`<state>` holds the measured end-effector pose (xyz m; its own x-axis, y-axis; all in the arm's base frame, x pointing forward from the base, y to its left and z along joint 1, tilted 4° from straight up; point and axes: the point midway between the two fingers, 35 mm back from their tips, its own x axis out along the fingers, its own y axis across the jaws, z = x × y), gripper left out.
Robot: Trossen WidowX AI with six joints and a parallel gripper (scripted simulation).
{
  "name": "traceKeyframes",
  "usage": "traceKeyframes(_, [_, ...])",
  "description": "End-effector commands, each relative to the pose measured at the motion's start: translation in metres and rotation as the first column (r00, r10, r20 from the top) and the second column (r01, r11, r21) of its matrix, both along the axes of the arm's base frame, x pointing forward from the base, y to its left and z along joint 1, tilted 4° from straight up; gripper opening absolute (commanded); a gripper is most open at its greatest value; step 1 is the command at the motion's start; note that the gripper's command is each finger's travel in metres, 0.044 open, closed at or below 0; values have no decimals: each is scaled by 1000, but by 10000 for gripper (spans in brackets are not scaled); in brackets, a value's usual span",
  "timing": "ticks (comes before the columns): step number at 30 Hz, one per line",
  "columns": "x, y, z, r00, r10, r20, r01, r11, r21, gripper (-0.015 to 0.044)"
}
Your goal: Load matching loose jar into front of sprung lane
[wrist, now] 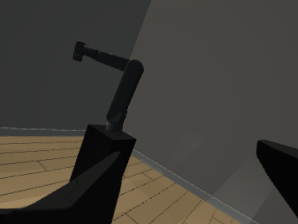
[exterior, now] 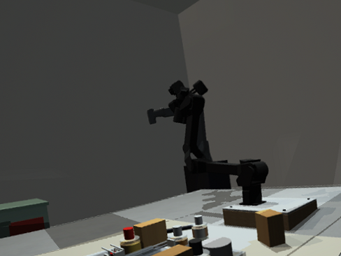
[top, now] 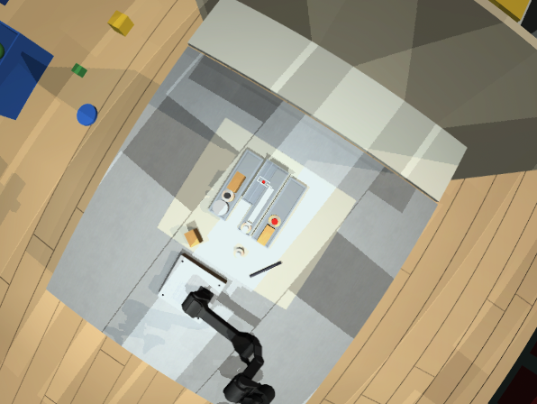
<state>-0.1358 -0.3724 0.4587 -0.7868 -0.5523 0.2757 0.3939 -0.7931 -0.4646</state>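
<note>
The gripper is held wide open and empty, raised far from the loose jar before the sprung lane.

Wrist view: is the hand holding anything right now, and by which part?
Nothing is held. The hand is open, its dark fingers spread wide with only wall, wooden floor and another robot arm between them, pointing away from the table.

Dark grey walls, plank wood floor, grey-patched desk under slanting light, green-topped cabinet with red front, blue box, yellow block
</note>
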Motion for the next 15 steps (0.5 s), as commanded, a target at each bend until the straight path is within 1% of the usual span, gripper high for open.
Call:
traceKeyframes(1, [-1,2,2,1000,-3,-4,3,1000,-5,426])
traceKeyframes(2, [-4,7,8,1000,-13,-15,12,1000,-18,440])
traceKeyframes(6, [-21,54,52,989,-101,-104,88,988,-125,440])
traceKeyframes(11, [-33,125,101,944,-251,-212,192,945,-266,440])
traceKeyframes(15, [-30,188,134,876,-393,-281,274,884,-379,440])
